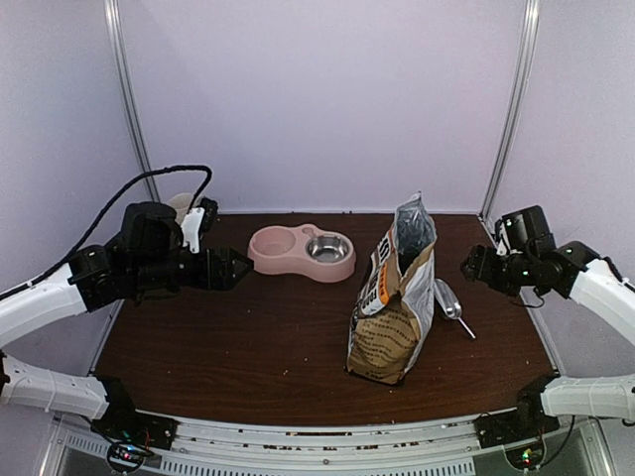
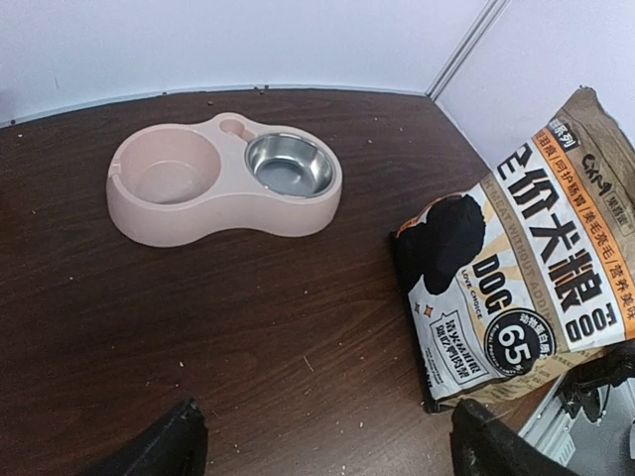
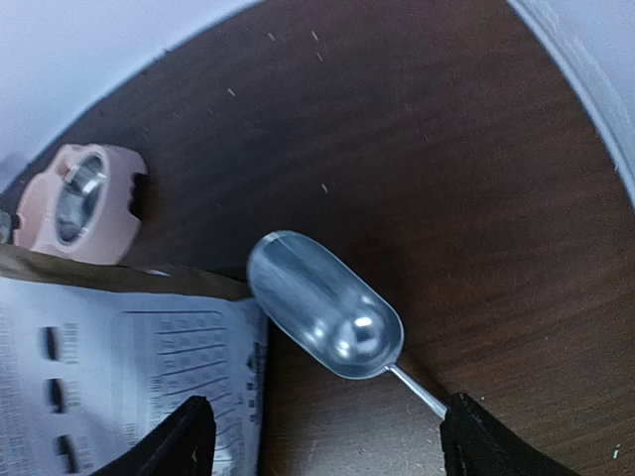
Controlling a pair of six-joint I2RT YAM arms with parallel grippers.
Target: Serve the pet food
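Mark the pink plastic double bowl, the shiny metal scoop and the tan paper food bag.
pink plastic double bowl (image 2: 218,213), left wrist view, front wall.
shiny metal scoop (image 3: 322,315), right wrist view, hollow of its cup.
tan paper food bag (image 1: 387,327), top external view, printed side.

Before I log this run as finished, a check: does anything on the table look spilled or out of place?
Light specks lie scattered across the table, like spilled crumbs. The pink double bowl looks empty in both wells; the scoop lies empty beside the bag.

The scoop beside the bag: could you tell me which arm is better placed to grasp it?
Right, probably: the right claw hovers open beside the scoop, while the left claw sits beyond the bag, near the pink bowl.
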